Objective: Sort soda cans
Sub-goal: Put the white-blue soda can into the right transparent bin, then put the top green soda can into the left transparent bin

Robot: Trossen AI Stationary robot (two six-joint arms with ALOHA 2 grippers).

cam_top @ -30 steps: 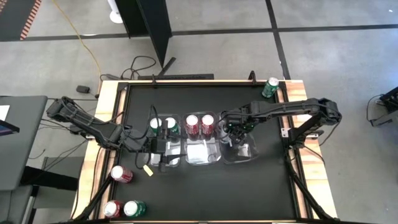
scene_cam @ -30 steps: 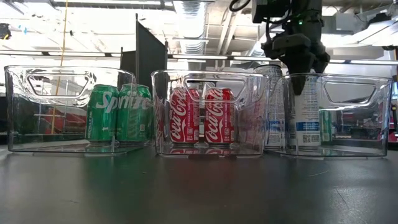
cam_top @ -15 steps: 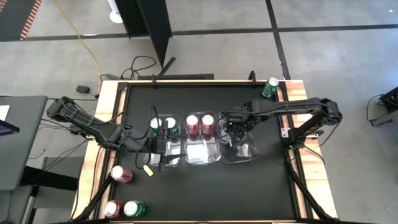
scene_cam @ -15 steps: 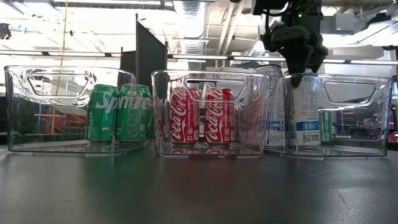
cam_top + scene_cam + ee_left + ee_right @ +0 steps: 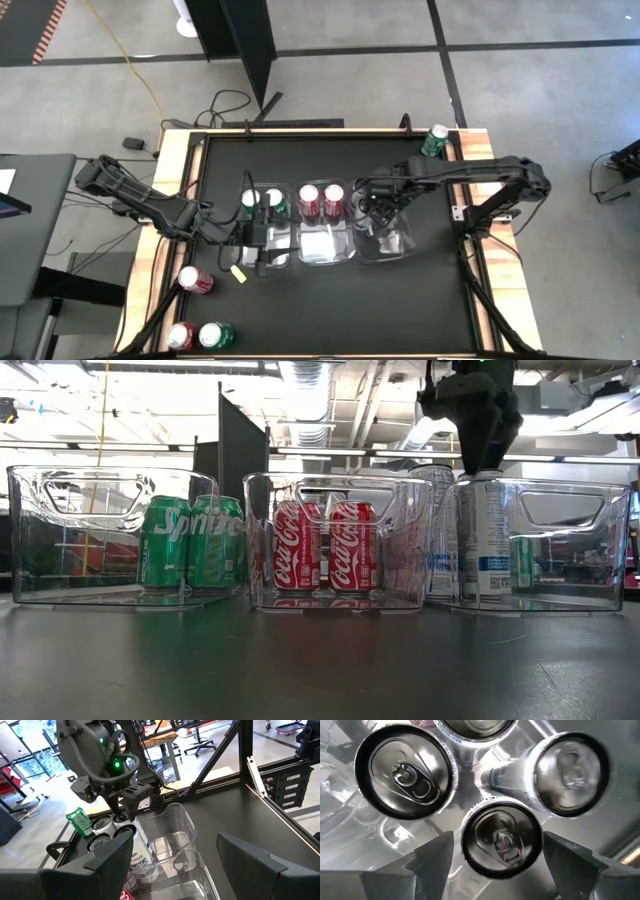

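Reading "Sprite" on green cans [image 5: 190, 542], "Coca-Cola" on red cans [image 5: 325, 547].

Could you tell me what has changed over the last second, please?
The right gripper has risen out of the right tray, from around the top of a silver can to above the rim, open; the can stays standing inside. The left gripper stays over the left tray. The green cans and red cans have not moved.
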